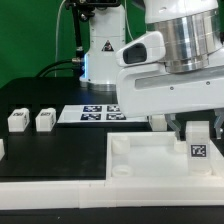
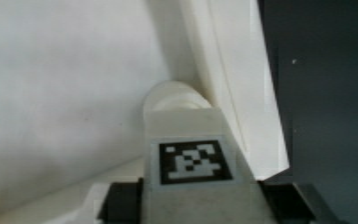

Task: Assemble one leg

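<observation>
My gripper [image 1: 198, 133] is shut on a white leg [image 1: 199, 146] with a black-and-white tag and holds it upright in the near right corner of the big white tray-like part [image 1: 150, 165]. In the wrist view the leg [image 2: 194, 140] sits between the two dark fingers [image 2: 130, 200], its rounded tip against the tray's raised rim [image 2: 229, 70]. Two more legs [image 1: 17, 121] [image 1: 45, 120] stand on the black table at the exterior view's left. A third partly shows at the left edge [image 1: 2, 150].
The marker board [image 1: 95, 113] lies on the table behind the tray. The arm's base [image 1: 100, 50] stands at the back. A white ledge [image 1: 60, 200] runs along the table's front. A green backdrop is behind.
</observation>
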`<state>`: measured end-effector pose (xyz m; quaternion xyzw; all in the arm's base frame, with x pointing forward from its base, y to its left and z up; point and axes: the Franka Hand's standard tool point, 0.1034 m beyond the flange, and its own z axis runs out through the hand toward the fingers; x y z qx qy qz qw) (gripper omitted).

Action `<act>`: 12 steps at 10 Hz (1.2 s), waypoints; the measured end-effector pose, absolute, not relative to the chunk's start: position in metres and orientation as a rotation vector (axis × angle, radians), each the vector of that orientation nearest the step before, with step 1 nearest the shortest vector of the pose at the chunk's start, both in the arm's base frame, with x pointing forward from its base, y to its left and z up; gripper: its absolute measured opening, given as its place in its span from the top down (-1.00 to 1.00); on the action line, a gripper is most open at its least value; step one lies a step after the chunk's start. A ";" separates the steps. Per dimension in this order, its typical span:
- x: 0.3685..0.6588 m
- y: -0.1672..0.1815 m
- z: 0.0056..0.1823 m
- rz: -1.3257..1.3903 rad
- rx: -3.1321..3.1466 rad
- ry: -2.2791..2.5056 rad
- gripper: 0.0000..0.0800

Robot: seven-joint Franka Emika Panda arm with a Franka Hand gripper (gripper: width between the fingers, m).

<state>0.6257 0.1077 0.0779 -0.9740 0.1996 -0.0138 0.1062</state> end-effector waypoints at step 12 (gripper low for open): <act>0.623 0.109 0.075 -0.025 -2.858 0.644 -0.62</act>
